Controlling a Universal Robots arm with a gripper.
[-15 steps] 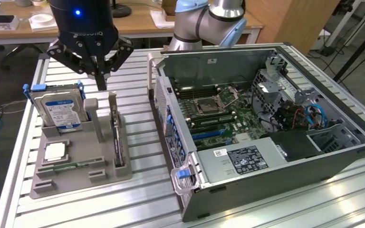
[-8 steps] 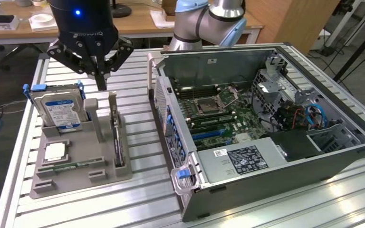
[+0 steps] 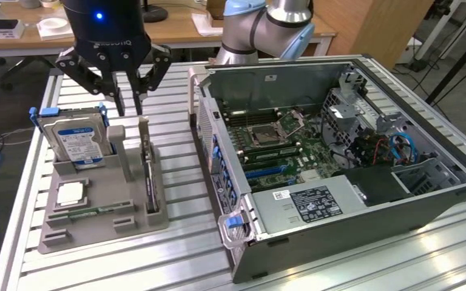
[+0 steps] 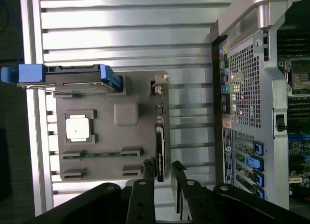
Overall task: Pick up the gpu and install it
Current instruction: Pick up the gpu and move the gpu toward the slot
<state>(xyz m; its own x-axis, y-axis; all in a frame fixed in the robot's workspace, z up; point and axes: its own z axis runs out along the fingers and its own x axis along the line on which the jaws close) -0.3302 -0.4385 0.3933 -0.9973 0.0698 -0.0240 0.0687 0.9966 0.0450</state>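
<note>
- Exterior view: the gripper [image 3: 130,110] hangs high over the gpu's side of the grey holder [image 3: 104,229], which sits on the slatted metal table [image 3: 176,260].
- Its two fingers [image 3: 121,100] are parted by a narrow gap and pinch nothing.
- The gpu [image 3: 147,173] stands on edge in the slot on the holder's side towards the computer case [image 3: 338,182]. The fingertips are well above it; no contact is visible.
- The hard drive [image 3: 75,142] stands upright at the exterior view's left of the gpu. The processor chip [image 3: 71,194] and the memory stick [image 3: 95,212] lie flat nearer the camera.
- The case lies open on the exterior view's right, its motherboard [image 3: 269,145] exposed.
- Wrist view: looking down, the gripper [image 4: 163,167] is still above the gpu [image 4: 160,149], the card not yet between its fingers.
- The gpu is seated in the holder [image 4: 106,95], between the processor chip [image 4: 78,127] and the case [image 4: 247,88].
- The hard drive [image 4: 72,78] sits at the holder's end away from the gripper, and the memory stick [image 4: 99,154] lies in its groove.
</note>
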